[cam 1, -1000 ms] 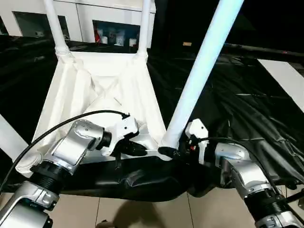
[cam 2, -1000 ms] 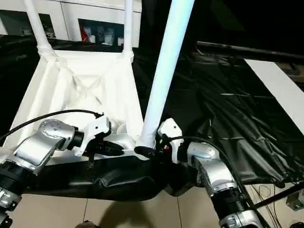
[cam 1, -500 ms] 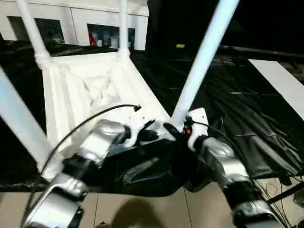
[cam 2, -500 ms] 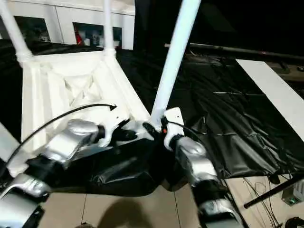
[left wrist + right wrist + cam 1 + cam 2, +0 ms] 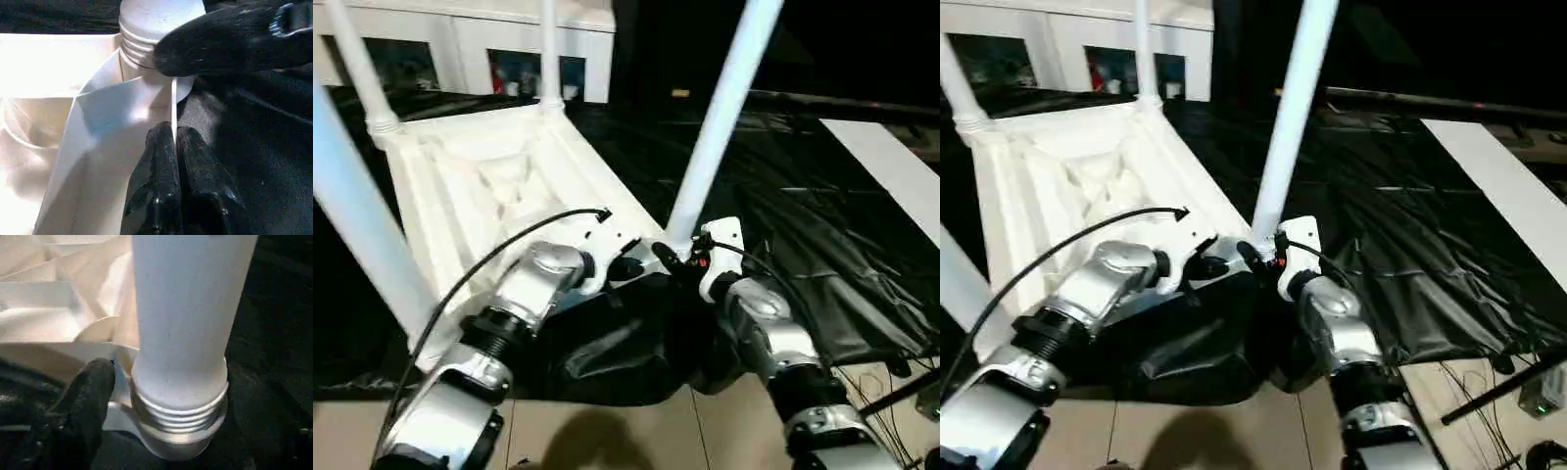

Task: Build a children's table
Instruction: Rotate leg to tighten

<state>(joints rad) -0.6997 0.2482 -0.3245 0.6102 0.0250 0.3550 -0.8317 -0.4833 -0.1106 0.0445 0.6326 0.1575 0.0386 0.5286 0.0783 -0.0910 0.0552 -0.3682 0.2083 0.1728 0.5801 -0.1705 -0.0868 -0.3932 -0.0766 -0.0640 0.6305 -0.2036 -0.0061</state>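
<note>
Children's table (image 5: 499,186) upturned | black sheet (image 5: 822,255) beneath | cabinet (image 5: 460,49) behind

I see the big work table draped in a creased black sheet (image 5: 822,245). Beyond its far edge stands a white cabinet (image 5: 480,44) with glass doors. Below its near edge lies a beige tiled floor (image 5: 636,436), with cables (image 5: 1474,377) by its right corner.

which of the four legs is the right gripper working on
The near-right leg, rising from the corner socket closest to both grippers. The right gripper sits at its base; the other three legs stand clear.
</note>
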